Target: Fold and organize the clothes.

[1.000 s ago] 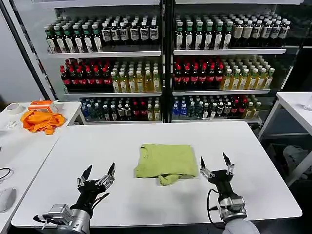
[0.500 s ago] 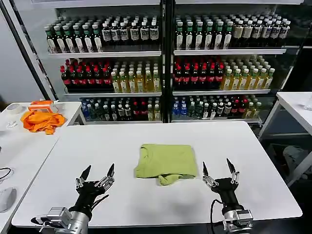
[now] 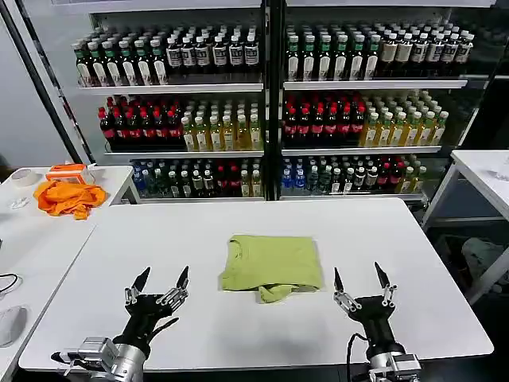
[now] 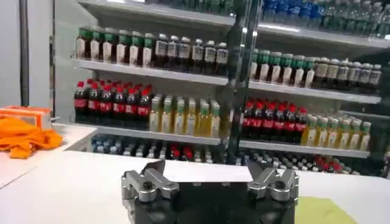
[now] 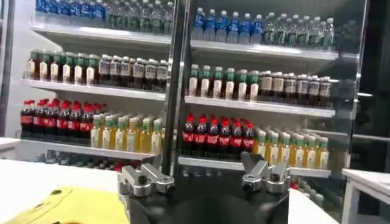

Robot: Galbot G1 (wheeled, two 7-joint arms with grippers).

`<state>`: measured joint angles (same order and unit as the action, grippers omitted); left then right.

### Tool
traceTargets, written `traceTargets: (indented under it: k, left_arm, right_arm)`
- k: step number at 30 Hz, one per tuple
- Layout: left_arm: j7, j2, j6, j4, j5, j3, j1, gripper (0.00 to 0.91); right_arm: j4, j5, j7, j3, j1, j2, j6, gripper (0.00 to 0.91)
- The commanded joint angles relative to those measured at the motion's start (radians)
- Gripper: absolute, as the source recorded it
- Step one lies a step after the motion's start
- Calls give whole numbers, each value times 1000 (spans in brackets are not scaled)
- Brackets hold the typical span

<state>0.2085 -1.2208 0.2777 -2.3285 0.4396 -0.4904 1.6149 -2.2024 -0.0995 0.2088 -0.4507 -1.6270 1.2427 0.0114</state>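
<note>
My left gripper [image 3: 161,280] and right gripper [image 3: 359,277] hover above the white table's [image 3: 159,231] near edge, jaws spread, holding nothing. The folded yellow-green T-shirt [image 3: 270,261] lies mid-table between them, untouched. Behind, cooler shelves [image 3: 270,86] hold rows of upright bottles [image 3: 207,54]. Orange cloth [image 3: 67,197] rests on the side table.

We see a white table [image 3: 159,239] in front, with the folded T-shirt [image 3: 270,267] lying flat on it near the middle, one loose bit of cloth sticking out at its near edge. Rest of the top is bare white. To our left, a second white table [image 3: 32,239] stands just beside the first; on it lie an orange cloth [image 3: 67,197] at the far end, an orange box [image 3: 67,171] touching it behind, and a white roll [image 3: 22,177] near the far corner.
</note>
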Motion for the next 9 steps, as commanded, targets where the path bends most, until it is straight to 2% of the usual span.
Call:
traceTargets:
  k: [1, 6, 9]
  left_arm:
    - [-6, 16, -2, -1, -5, -1, -4, 907]
    - [-5, 18, -3, -2, -4, -1, -6, 907]
    - [-6, 18, -3, -5, -3, -1, -6, 907]
  right_arm:
    - [-34, 14, 1, -15, -41, 17, -8, 907]
    - [-41, 33, 3, -13, -50, 18, -15, 907]
    - [-46, -6, -19, -19, -51, 20, 18, 907]
